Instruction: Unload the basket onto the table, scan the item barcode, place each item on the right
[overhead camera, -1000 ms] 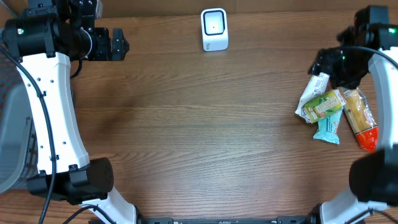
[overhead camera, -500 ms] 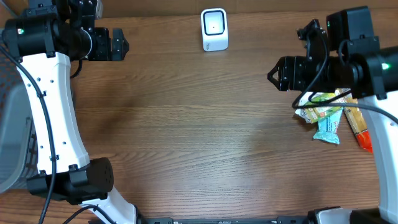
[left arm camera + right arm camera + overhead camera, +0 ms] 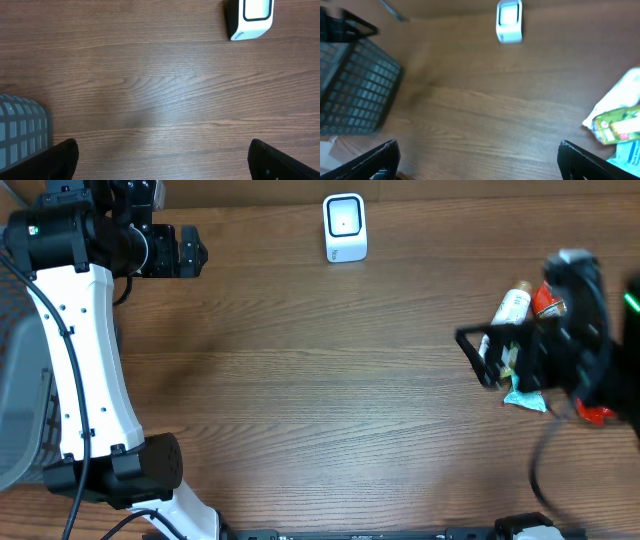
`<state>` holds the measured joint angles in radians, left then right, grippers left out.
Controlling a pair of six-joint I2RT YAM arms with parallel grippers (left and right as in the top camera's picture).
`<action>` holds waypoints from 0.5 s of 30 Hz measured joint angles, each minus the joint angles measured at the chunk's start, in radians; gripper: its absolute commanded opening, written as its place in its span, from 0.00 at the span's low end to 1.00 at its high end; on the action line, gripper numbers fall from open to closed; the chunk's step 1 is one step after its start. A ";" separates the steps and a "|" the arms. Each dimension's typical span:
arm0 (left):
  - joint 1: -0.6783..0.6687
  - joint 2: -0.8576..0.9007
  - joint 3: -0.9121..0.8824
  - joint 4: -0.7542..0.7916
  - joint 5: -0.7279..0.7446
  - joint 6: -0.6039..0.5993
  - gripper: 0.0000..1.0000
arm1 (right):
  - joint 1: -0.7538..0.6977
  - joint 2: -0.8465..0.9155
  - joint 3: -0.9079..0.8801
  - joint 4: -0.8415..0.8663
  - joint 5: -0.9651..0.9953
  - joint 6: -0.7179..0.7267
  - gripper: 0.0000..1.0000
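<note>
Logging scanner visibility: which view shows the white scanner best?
Overhead: the scanner is whole and sharp. Left wrist shows it larger but cropped by the frame top; right wrist shows it small and blurred.

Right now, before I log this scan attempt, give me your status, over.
Left pincer open, empty. Right pincer open, beside snack packets, none held. Scanner unobstructed.
</note>
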<state>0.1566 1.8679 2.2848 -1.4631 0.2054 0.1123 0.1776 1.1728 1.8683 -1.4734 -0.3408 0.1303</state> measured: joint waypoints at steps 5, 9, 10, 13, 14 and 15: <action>0.000 0.000 0.000 0.000 0.000 0.000 1.00 | 0.000 -0.149 0.006 -0.001 0.044 -0.001 1.00; 0.000 0.000 0.000 0.000 0.000 0.000 1.00 | 0.000 -0.190 0.011 -0.001 0.117 -0.001 1.00; 0.000 0.000 0.000 0.000 0.000 0.000 1.00 | 0.000 -0.191 0.011 -0.002 0.153 -0.001 1.00; 0.000 0.000 0.000 0.000 0.000 0.000 1.00 | 0.000 -0.182 0.010 -0.001 0.233 0.000 1.00; 0.000 0.000 0.000 0.000 0.000 0.000 1.00 | 0.000 -0.178 0.010 0.000 0.249 0.000 1.00; 0.000 0.000 0.000 0.000 0.000 0.000 0.99 | 0.000 -0.174 0.010 -0.001 0.268 -0.003 1.00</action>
<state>0.1566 1.8679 2.2848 -1.4631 0.2054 0.1123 0.1776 0.9985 1.8786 -1.4742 -0.0727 0.1268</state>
